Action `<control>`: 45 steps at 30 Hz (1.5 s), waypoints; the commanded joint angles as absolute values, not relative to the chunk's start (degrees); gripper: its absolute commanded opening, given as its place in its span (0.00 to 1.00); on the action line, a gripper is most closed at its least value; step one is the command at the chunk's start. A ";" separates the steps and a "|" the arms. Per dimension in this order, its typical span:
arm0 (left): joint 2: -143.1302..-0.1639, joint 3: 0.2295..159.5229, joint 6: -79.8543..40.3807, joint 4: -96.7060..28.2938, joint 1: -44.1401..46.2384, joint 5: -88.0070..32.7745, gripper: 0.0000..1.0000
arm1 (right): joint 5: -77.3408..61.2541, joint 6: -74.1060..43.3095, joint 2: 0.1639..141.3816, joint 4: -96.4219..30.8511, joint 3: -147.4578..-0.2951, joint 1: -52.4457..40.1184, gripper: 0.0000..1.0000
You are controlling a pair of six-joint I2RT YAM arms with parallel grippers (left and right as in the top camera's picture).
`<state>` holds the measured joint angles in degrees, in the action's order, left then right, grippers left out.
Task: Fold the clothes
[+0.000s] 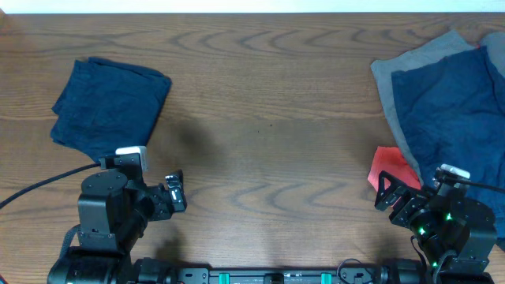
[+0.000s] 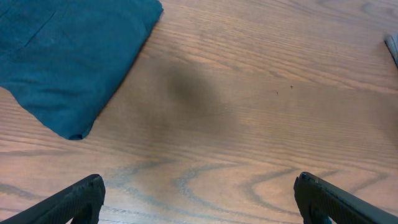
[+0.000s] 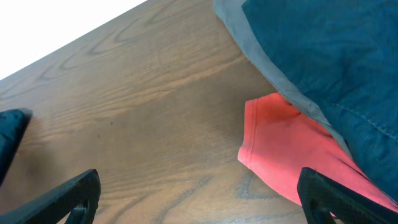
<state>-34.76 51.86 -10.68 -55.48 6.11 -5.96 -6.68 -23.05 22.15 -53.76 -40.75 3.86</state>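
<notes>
A folded dark navy garment (image 1: 110,101) lies at the far left of the table; its corner shows in the left wrist view (image 2: 68,56). At the far right lies a pile: a navy garment (image 1: 458,110) on a grey one (image 1: 390,75), with a red one (image 1: 392,167) sticking out below. The right wrist view shows the red (image 3: 292,155), grey (image 3: 249,43) and navy (image 3: 336,62) cloth. My left gripper (image 1: 175,192) is open and empty near the front edge, right of the folded piece. My right gripper (image 1: 389,193) is open and empty just in front of the red cloth.
The wooden table (image 1: 268,118) stretches between the two garment groups. The arm bases and a rail (image 1: 268,276) sit along the front edge. A black cable (image 1: 39,183) runs left from the left arm.
</notes>
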 commanded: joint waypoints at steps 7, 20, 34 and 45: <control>-34.74 51.59 -11.20 -55.42 6.31 -5.30 0.98 | -3.33 -20.56 20.60 -54.00 -39.44 4.05 0.99; -34.74 51.59 -11.20 -55.42 6.31 -5.30 0.98 | -11.16 -4.14 3.66 -21.87 -15.84 1.45 0.99; -34.74 51.59 -11.20 -55.42 6.31 -5.30 0.98 | -9.89 1.02 0.27 1.72 -0.32 0.21 0.99; -34.74 51.59 -11.20 -55.40 6.31 -5.30 0.98 | -9.45 2.22 0.30 -3.42 -0.32 0.19 0.99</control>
